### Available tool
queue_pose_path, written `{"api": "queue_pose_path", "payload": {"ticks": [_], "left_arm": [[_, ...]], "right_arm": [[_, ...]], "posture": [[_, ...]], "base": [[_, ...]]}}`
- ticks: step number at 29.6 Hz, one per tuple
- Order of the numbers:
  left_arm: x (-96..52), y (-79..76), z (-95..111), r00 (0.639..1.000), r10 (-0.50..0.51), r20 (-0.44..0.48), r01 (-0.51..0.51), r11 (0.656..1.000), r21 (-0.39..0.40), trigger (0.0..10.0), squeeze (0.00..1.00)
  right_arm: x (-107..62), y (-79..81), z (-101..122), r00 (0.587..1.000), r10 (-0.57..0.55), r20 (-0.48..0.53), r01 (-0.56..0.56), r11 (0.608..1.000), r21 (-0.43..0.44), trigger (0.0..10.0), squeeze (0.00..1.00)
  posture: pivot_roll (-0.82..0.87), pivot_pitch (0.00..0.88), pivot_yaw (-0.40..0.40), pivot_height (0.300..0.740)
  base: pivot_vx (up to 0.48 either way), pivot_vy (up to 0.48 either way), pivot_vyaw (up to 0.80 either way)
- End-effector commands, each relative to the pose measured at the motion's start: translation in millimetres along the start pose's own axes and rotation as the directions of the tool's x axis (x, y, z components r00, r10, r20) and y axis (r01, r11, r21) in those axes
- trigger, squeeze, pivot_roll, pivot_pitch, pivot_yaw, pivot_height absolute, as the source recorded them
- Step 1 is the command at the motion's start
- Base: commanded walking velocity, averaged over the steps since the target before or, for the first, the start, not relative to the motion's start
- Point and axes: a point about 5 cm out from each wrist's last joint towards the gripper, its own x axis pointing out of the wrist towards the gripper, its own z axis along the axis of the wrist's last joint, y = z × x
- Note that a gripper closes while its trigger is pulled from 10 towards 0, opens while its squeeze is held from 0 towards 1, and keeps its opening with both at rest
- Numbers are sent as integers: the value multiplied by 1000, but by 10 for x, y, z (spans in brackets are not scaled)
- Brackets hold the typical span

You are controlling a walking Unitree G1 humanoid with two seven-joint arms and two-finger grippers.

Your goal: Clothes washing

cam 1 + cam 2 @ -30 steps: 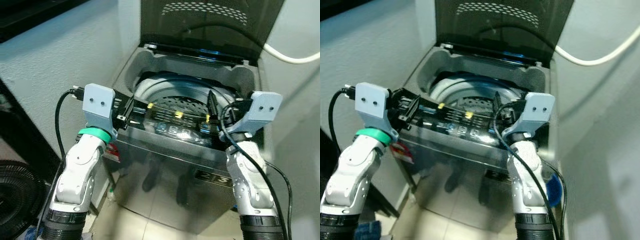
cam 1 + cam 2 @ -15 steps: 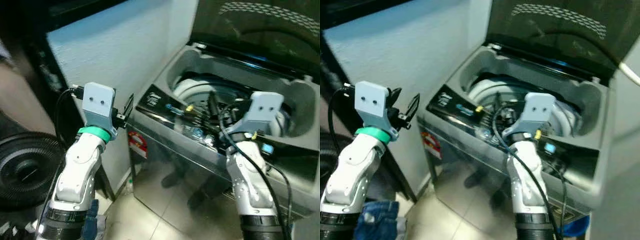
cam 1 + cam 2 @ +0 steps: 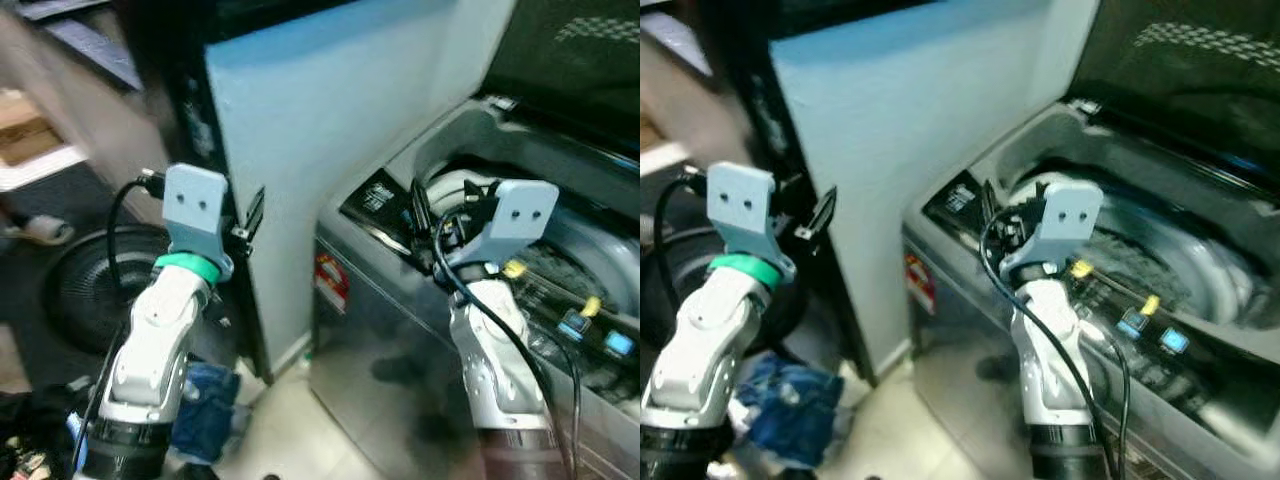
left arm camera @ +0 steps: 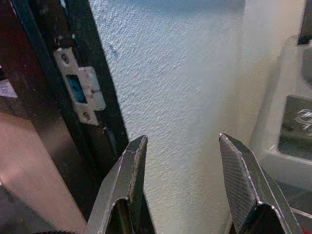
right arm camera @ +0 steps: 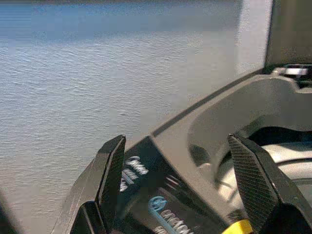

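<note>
Fingers of the left gripper (image 4: pixel 183 180) are spread apart and hold nothing, pointing at the rough pale blue wall (image 4: pixel 185 87) beside a dark door frame (image 4: pixel 53 112). The right gripper (image 5: pixel 183 180) is spread wide too, empty, above the front corner of the grey top-loading washing machine (image 3: pixel 400 300), whose lid stands up. A blue cloth (image 3: pixel 790 405) lies on the floor, left of the machine.

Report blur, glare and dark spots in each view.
Eye views: motion blur, worst upper left; washing machine front reflective, its lit buttons smeared. Left wrist view: sharp textured wall, dark door frame. Right wrist view: wall streaked, control panel lettering soft.
</note>
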Motion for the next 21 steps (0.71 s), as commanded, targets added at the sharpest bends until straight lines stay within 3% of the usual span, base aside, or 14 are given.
{"api": "queue_pose_path", "payload": {"ticks": [1, 21], "left_arm": [[-32, 31, -50, 1000, 11, -21, -10, 1000, 9, 10000, 0], [-32, 10, -50, 1000, -5, -22, 4, 1000, -6, 10000, 0]], "right_arm": [[-9, 12, -16, 1000, 2, -7, -2, 1000, 10, 10000, 0], [-34, 11, -16, 1000, 3, -7, -2, 1000, 12, 10000, 0]], "posture": [[61, 58, 17, 740], [56, 61, 22, 740]], "base": [[0, 0, 763], [0, 0, 748]]}}
